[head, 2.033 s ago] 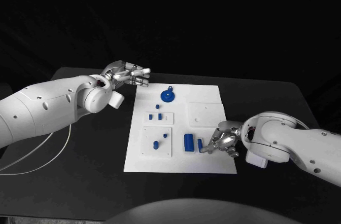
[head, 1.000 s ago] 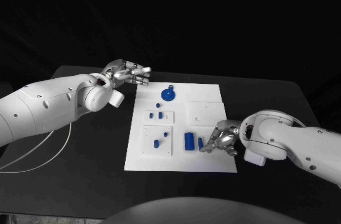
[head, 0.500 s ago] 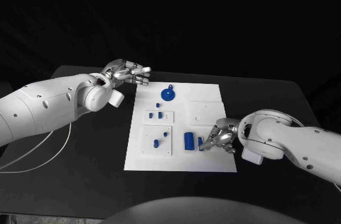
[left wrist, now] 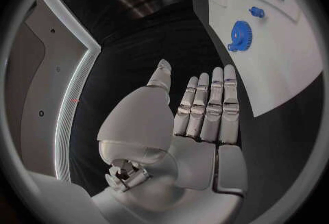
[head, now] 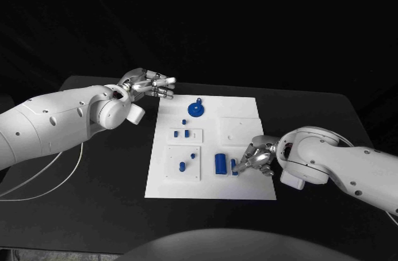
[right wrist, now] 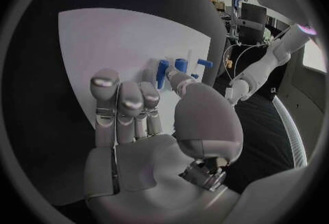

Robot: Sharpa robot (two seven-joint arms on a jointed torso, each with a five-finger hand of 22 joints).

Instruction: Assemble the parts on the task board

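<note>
The white task board point(head: 245, 114) lies mid-table with blue parts on it: a gear point(head: 195, 110) at its far end, two small pegs point(head: 182, 134) in a raised square, two more point(head: 187, 162) in a nearer square, and a tall block point(head: 221, 163). A slim blue piece point(head: 234, 167) stands beside the block. My right hand point(head: 257, 157) is at the board's right edge, its thumb tip against that slim piece point(right wrist: 162, 72), the other fingers point(right wrist: 123, 101) bent and apart from it. My left hand point(head: 149, 86) hovers off the board's far left corner, fingers straight, holding nothing; the gear point(left wrist: 240, 35) lies to its right.
An empty raised square point(head: 240, 130) sits on the board's right half, just beyond my right hand. A white cable point(head: 50, 177) trails over the black table point(head: 108, 175) under my left arm.
My right hand has barely moved, its thumb still at the slim blue piece. My left hand has stayed where it was.
</note>
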